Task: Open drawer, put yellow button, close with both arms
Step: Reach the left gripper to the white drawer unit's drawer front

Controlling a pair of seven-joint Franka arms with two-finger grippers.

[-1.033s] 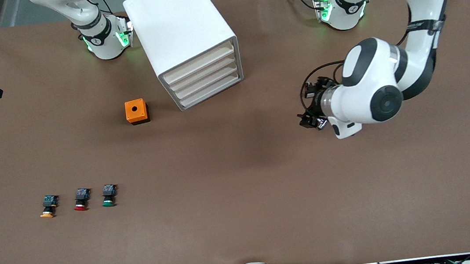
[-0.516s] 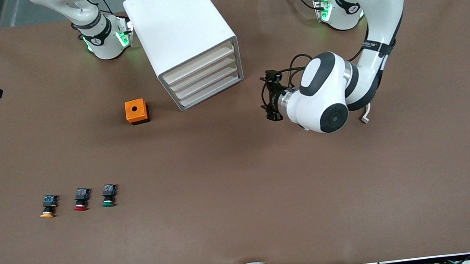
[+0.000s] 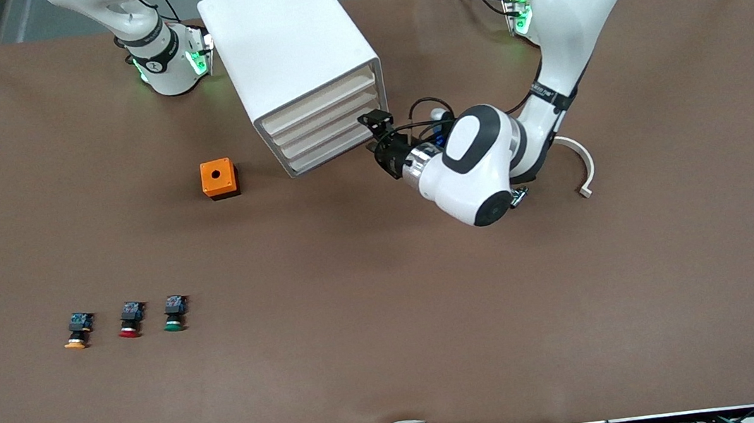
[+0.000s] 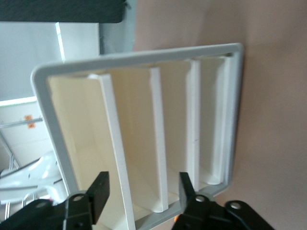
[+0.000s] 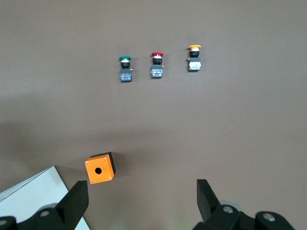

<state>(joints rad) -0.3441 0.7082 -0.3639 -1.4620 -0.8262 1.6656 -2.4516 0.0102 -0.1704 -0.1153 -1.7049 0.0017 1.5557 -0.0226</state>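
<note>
The white cabinet (image 3: 290, 44) stands near the right arm's base, with all four drawers pushed in. The drawer (image 3: 316, 102) is the uppermost one; it also shows in the left wrist view (image 4: 79, 120). My left gripper (image 3: 375, 131) is open and empty, close in front of the drawer fronts at the cabinet's corner toward the left arm's end; in the left wrist view (image 4: 143, 184) its fingers straddle the upper drawer lips. The yellow button (image 3: 76, 331) lies on the table near the front camera, also in the right wrist view (image 5: 194, 57). My right gripper (image 5: 141, 191) is open and empty, high over the table.
A red-capped button (image 3: 129, 320) and a green-capped button (image 3: 174, 314) lie in a row beside the yellow one. An orange box (image 3: 219, 178) with a hole on top sits beside the cabinet, nearer the camera. A white curved piece (image 3: 585, 170) lies on the table by the left arm.
My left arm has swung from the left arm's end of the table toward the cabinet, bringing its gripper up to the drawer fronts. The buttons and the orange box have not moved.
</note>
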